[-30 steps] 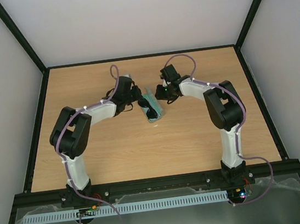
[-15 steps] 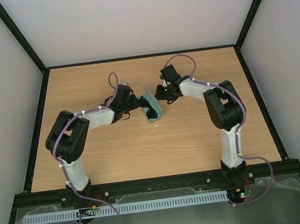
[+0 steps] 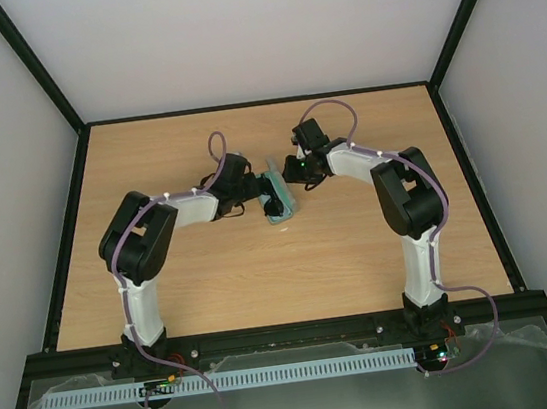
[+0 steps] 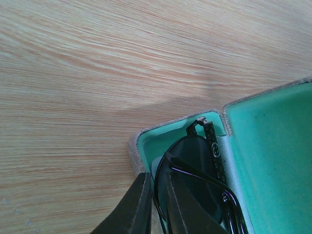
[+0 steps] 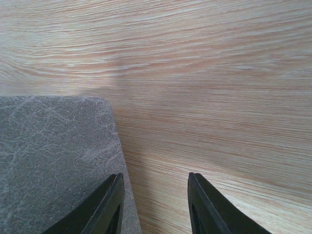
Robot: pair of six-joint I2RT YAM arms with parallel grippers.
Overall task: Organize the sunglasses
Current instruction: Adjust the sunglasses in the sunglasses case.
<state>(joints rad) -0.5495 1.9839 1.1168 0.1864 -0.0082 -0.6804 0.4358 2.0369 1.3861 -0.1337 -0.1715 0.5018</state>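
Observation:
The sunglasses lie in the open grey case, dark round lens against the green lining, one temple arm folded across it. My left gripper is at the case's near end, shut on the sunglasses' thin lens rim. In the top view the case sits mid-table with the left gripper at its left side and the right gripper at its far right side. In the right wrist view the right gripper stands open, low over the wood. Its left finger is at the edge of the case's grey outer face.
Bare wooden tabletop surrounds the case. Black frame posts and pale walls enclose the table on the left, right and back. Both forearms converge on the case from either side.
My left arm has swung its elbow inward and slightly back while the gripper pushed in at the case, and its jaws have narrowed onto the lens rim. The right arm has not moved.

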